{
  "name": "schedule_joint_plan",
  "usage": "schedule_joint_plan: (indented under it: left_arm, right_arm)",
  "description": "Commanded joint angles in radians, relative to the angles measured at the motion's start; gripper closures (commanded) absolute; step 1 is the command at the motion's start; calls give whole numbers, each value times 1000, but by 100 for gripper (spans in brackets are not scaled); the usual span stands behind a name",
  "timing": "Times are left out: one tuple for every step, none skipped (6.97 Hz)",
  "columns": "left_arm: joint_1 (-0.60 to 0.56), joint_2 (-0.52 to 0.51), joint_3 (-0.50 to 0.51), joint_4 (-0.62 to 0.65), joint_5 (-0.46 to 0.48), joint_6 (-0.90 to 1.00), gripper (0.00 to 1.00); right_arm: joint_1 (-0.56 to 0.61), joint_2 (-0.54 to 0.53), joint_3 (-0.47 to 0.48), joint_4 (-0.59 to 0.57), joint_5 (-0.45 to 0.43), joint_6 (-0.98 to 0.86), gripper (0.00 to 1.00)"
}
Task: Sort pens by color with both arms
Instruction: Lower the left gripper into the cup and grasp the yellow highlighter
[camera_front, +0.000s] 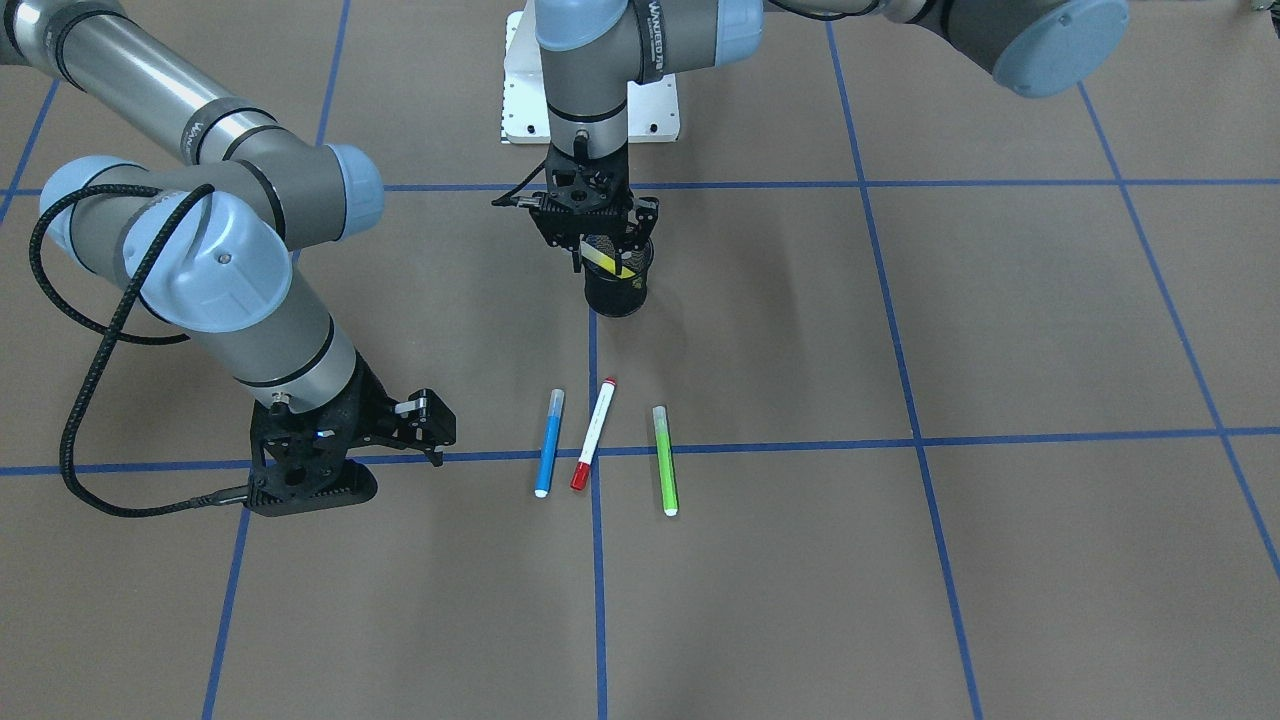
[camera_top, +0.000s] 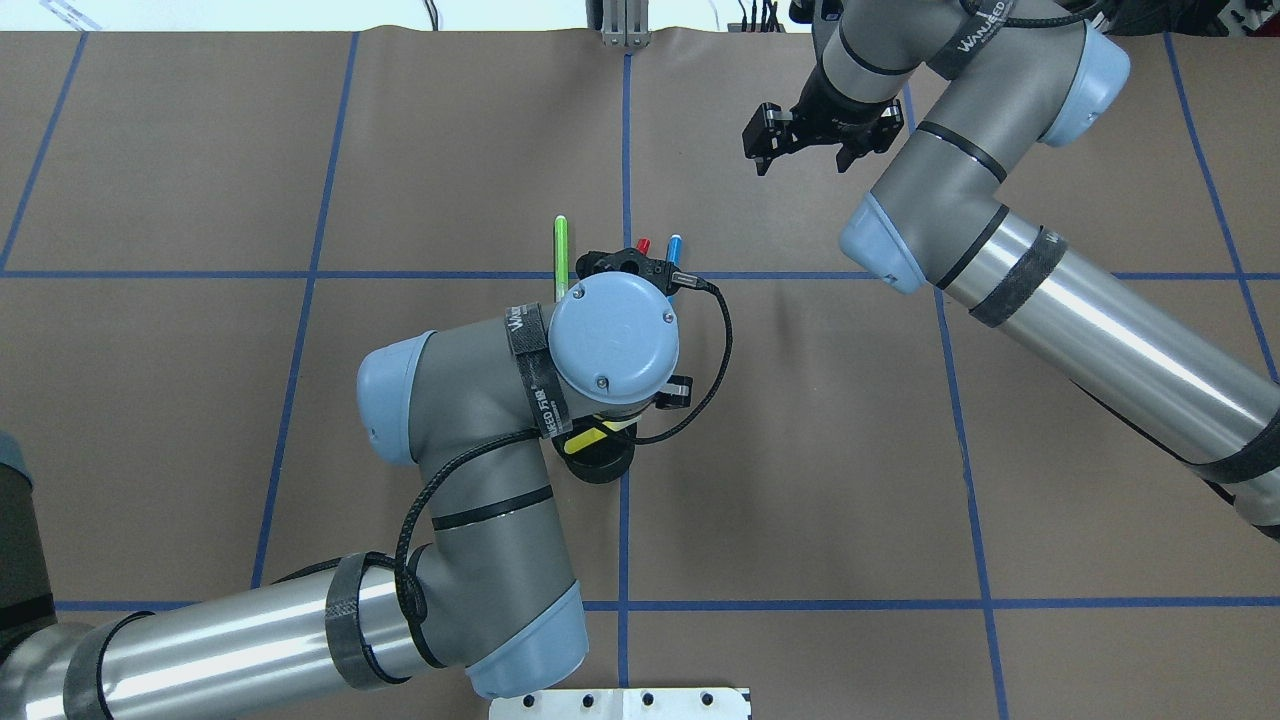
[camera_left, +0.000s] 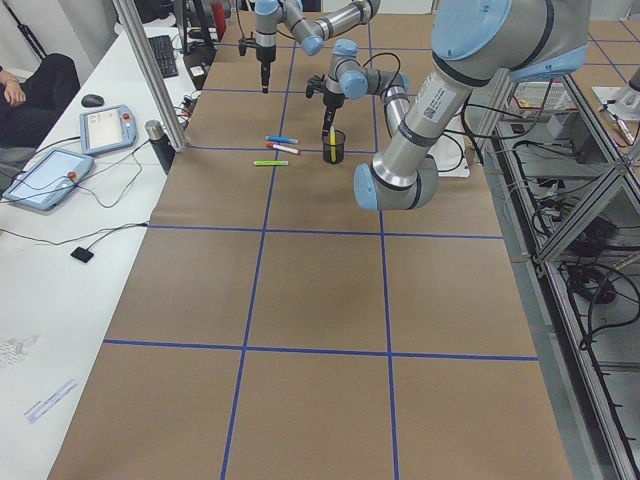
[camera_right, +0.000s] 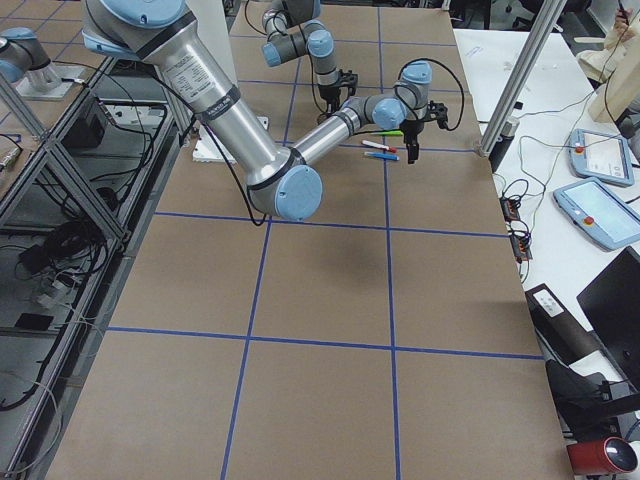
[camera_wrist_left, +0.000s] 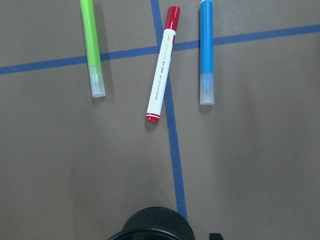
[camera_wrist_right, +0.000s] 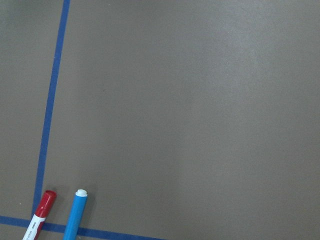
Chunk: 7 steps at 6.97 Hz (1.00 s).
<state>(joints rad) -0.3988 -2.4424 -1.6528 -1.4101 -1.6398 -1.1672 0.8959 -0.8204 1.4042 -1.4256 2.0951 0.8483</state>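
The yellow pen (camera_front: 608, 263) leans tilted in the black mesh cup (camera_front: 617, 290), with its top above the rim. My left gripper (camera_front: 612, 245) hangs right over the cup, open, a finger on either side of the pen. The blue pen (camera_front: 549, 443), the white pen with red cap (camera_front: 593, 434) and the light green pen (camera_front: 665, 460) lie side by side on the table past the cup. They also show in the left wrist view: blue (camera_wrist_left: 206, 50), red-capped (camera_wrist_left: 161, 70), green (camera_wrist_left: 91, 47). My right gripper (camera_front: 430, 430) is open and empty, well above the table beside the blue pen, apart from it.
The robot's white base plate (camera_front: 520, 90) is behind the cup. Blue tape lines (camera_front: 900, 440) divide the brown table into squares. An operators' bench with tablets (camera_left: 45, 175) runs along the far side, beyond the pens.
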Motion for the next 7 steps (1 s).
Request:
schedule_joint_plan:
  left_arm:
    - [2,5,-1,5,-2,1,50]
    - [2,3,-2,3,-3,0,50]
    - [2,0,-4,-3,1,-5,49]
    - [2,-4,-8,-4,-2,-6,49]
    - [3,2,-25,-6,-6,-8,49]
    - [20,-1,-25,-6,-5,-15,49]
    - [24,2,-27,-6,-6,-17,49]
  right_arm:
    - [0,0,-2,1,-1,0,0]
    - [0,0,-2,1,-3,0,0]
    - [0,-2,-2,1,-3,-2,0]
    - [2,-3,-2,1,-3,-9,0]
    - [0,-2,-2,1,-3,-9,0]
    - [2,-3,-2,1,-3,-9,0]
    - [2,-3,-2,1,-3,-11,0]
